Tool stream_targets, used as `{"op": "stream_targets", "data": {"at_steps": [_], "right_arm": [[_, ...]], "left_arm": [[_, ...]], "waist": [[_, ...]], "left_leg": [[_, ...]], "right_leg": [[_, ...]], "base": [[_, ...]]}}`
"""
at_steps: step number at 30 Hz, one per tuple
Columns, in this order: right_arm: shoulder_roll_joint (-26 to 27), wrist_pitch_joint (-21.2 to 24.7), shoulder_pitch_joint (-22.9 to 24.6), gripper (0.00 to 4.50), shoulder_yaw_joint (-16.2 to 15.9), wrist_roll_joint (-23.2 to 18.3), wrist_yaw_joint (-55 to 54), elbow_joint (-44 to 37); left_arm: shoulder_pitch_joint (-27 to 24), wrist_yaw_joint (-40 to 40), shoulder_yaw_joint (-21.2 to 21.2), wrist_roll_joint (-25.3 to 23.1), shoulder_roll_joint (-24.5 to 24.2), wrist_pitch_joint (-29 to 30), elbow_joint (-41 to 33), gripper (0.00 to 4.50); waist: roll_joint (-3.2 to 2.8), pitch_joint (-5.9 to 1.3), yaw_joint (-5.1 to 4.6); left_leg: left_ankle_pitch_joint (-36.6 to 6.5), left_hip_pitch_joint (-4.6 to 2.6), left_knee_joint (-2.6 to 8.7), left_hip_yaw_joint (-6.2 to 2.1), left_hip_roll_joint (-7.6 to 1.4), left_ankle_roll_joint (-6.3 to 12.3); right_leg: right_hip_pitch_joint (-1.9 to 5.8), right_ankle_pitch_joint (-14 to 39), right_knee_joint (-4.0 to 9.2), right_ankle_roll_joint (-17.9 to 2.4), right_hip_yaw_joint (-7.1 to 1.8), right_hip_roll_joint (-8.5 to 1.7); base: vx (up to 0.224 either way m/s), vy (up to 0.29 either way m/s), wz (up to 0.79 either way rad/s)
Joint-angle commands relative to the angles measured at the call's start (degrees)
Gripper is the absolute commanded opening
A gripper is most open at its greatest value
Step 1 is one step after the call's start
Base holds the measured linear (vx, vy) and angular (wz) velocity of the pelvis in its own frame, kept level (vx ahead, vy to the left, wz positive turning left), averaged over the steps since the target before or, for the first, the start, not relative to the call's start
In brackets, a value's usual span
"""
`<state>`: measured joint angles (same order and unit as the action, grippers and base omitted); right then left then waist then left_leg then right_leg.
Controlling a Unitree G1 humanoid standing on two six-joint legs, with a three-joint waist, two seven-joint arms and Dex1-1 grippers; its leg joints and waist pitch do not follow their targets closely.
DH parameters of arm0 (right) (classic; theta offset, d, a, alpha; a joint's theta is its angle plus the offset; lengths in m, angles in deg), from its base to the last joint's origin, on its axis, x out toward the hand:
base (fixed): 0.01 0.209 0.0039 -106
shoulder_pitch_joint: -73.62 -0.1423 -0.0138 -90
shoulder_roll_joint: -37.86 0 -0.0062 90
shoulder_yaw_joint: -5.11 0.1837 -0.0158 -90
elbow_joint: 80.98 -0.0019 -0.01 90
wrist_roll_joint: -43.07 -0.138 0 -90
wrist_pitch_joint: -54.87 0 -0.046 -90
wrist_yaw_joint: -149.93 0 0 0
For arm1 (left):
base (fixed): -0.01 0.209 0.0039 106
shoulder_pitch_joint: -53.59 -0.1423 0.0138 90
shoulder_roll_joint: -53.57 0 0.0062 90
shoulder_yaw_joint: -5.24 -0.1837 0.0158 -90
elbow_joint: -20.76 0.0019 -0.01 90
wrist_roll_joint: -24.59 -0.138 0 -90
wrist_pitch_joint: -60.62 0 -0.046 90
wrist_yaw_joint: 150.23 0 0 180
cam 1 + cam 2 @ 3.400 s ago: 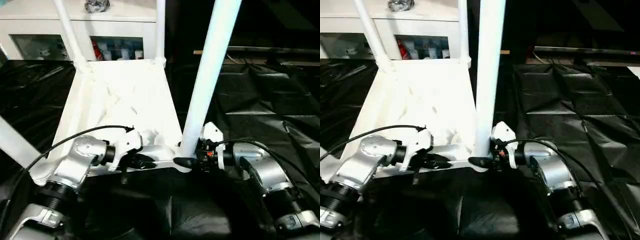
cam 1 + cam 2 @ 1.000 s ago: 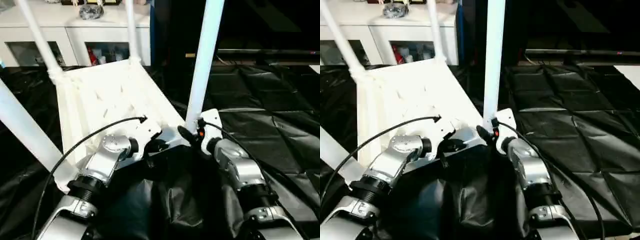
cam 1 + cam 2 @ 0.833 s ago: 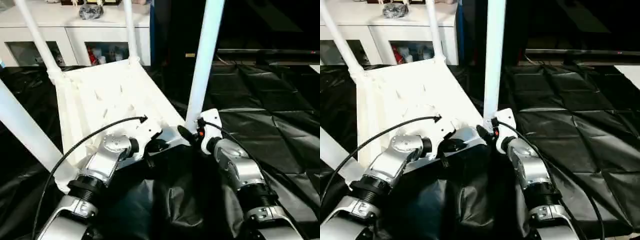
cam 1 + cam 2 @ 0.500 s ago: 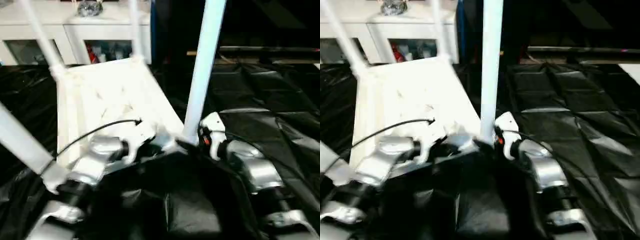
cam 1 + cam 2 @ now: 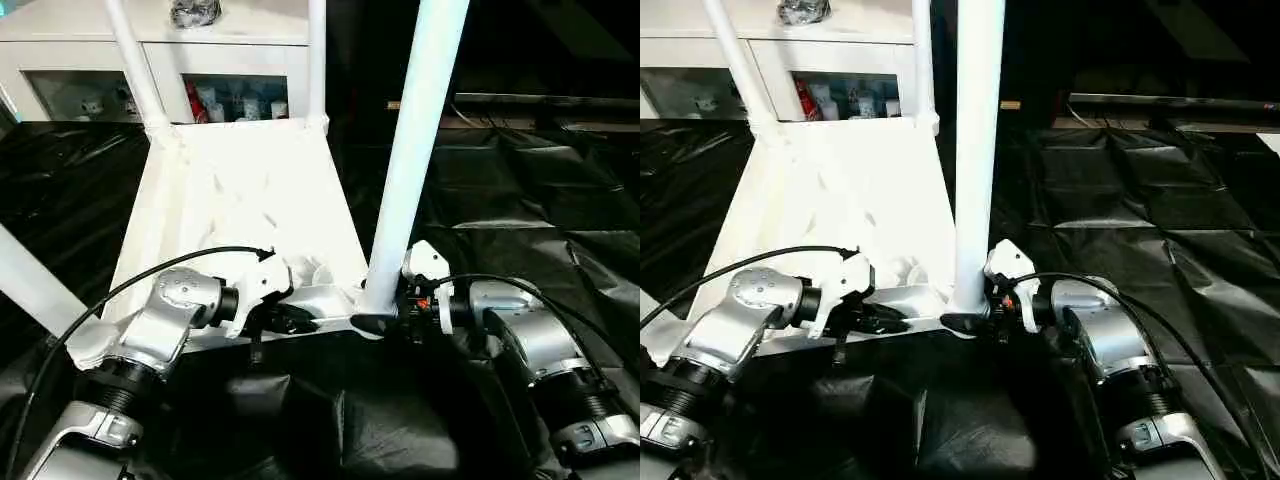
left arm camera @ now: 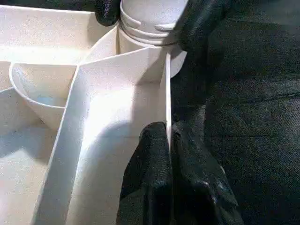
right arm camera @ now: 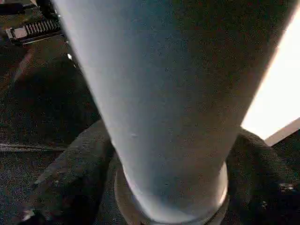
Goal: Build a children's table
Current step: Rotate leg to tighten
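Tabletop [image 5: 240,200] lies upside down on black sheet [image 5: 520,190], ribbed underside up, w/ legs standing in its corner sockets: two far legs [image 5: 135,65] near the cabinet [image 5: 70,60], one at near left [image 5: 30,280], one at near right [image 5: 415,150]. Left gripper [image 6: 169,154] is pinched tight on the tabletop's near rim wall, one finger [image 6: 150,164] each side, just beside the near-right socket. Right gripper [image 5: 375,322] is clamped round the base of the near-right leg at the socket; black fingers [image 6: 199,23] flank the leg's ringed foot in left wrist view.
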<state>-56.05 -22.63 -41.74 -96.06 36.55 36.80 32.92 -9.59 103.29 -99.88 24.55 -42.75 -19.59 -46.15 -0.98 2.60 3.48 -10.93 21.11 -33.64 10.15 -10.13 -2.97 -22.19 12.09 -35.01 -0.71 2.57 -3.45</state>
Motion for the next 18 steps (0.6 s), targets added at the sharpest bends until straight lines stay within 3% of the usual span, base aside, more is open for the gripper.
{"op": "stream_targets", "data": {"at_steps": [1,7,8,12,15,18], "right_arm": [[2.2,1.0,-0.4,3.16,-3.6,-0.8,2.7,-1.0],[2.9,1.2,1.2,2.71,-3.7,-1.1,1.9,-2.0],[3.1,1.2,1.7,2.70,-3.7,-1.2,1.7,-2.2],[5.1,1.1,2.8,2.66,-2.9,-0.9,-2.5,-2.0],[8.0,1.5,2.2,2.65,-1.4,0.4,-9.7,0.3],[12.3,2.6,1.0,2.65,1.0,1.4,-18.8,3.5]], "left_arm": [[0.7,1.7,-2.2,2.2,2.0,-2.0,-1.7,0.00],[0.7,1.3,-2.2,1.9,2.5,-2.0,-1.5,0.00],[0.7,1.0,-2.2,2.0,2.7,-1.9,-1.5,0.00],[1.1,-1.7,-2.1,1.4,4.3,-1.5,-0.7,0.00],[2.4,-7.1,-1.0,0.3,6.6,0.0,1.1,0.00],[4.7,-14.7,0.7,-0.9,9.9,2.5,3.8,0.00]], "waist": [[0.38,-3.28,0.03],[0.43,-3.20,0.09],[0.21,-3.21,0.10],[0.33,-3.17,0.05],[0.46,-2.70,-0.29],[0.48,-2.22,-1.06]], "left_leg": [[-7.0,-0.59,3.61,-0.76,-3.32,4.38],[-7.9,-0.61,3.68,-0.76,-3.35,4.30],[-8.1,-0.67,3.70,-0.79,-3.37,4.13],[-8.7,-0.68,3.78,-0.81,-3.36,3.77],[-11.7,-0.84,4.13,-0.91,-3.23,2.54],[-17.3,-1.37,4.47,-1.31,-2.91,-0.24]], "right_leg": [[2.54,3.4,3.59,-15.1,-2.62,-4.75],[2.55,4.2,3.69,-15.2,-2.57,-4.73],[2.51,4.5,3.71,-15.1,-2.56,-4.74],[2.48,5.0,3.79,-15.0,-2.58,-4.71],[2.25,11.2,4.53,-13.8,-2.66,-4.84],[1.80,24.6,5.78,-10.5,-2.62,-5.02]], "base": [[0.000,0.000,0.00],[0.000,0.000,0.00],[0.000,0.000,0.00],[0.000,0.000,0.00],[0.000,0.000,0.00],[0.000,0.000,0.00]]}}
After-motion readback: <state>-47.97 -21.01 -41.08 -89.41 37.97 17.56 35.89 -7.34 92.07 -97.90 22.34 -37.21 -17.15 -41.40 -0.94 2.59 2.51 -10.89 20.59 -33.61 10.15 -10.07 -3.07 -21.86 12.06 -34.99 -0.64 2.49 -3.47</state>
